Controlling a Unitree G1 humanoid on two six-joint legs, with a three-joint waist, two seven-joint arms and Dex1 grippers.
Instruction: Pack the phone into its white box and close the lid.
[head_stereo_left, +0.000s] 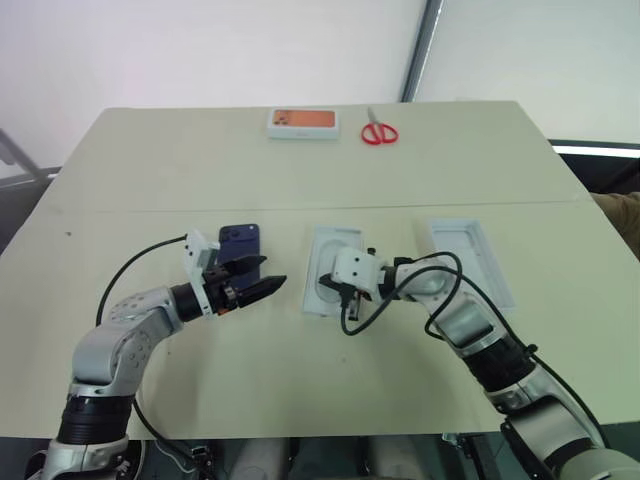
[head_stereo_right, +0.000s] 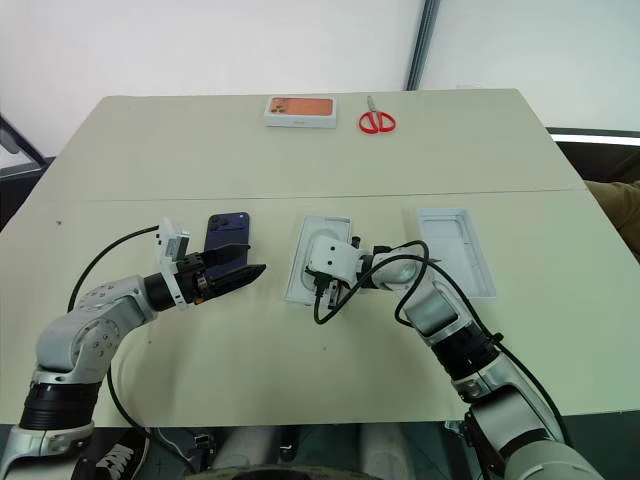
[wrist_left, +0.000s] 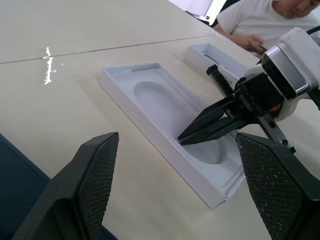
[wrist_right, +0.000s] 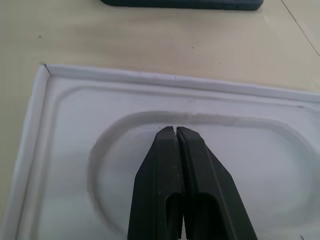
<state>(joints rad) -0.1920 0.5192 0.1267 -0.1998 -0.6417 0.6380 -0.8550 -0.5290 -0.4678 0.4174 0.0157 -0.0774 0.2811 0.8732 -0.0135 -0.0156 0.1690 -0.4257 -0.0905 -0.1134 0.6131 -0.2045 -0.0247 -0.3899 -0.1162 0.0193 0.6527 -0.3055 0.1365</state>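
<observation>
The dark navy phone (head_stereo_left: 240, 240) lies flat on the table, left of centre. My left gripper (head_stereo_left: 262, 276) hovers just in front of it, open and empty, pointing right; its fingers (wrist_left: 95, 175) frame the white box. The white box (head_stereo_left: 322, 240) lies at the table's centre with a white insert with an oval recess (wrist_left: 160, 95) in it. My right gripper (wrist_right: 173, 131) is shut, empty, with its tips down in that recess (wrist_right: 250, 165). The lid (head_stereo_left: 470, 262) lies to the right, open side up.
An orange-topped box (head_stereo_left: 303, 122) and red scissors (head_stereo_left: 379, 132) sit at the table's far edge. A person in a white shirt (wrist_left: 260, 20) sits beyond the right side. Cables loop from both wrists over the table (head_stereo_left: 200, 170).
</observation>
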